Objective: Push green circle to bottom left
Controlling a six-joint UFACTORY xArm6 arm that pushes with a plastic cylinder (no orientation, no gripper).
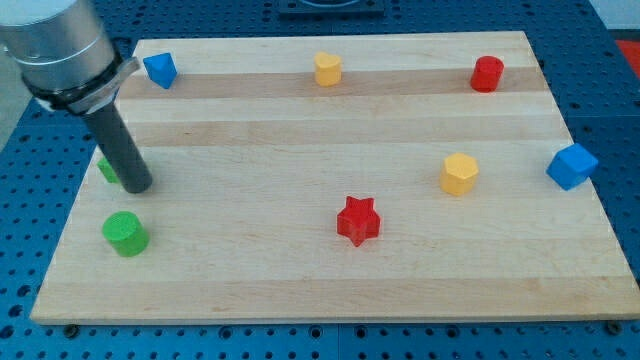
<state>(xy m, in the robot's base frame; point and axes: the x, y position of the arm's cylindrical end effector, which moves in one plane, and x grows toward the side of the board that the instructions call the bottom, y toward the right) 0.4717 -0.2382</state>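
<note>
Red star [358, 220], yellow blocks [459, 173], blue cubes [571, 166], red cylinder [487, 73].

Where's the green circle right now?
The green circle sits near the board's bottom-left corner in the camera view, just below my tip and a second green block partly hidden behind the rod, far left of the red star.

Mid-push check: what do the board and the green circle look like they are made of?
Board: looks like pale wood, glued strips with visible grain, smooth matte surface. Green circle: solid, evenly coloured, matte; painted wood or plastic, I cannot tell which. My tip stands just above it toward the view's top, apparently not touching.
</note>
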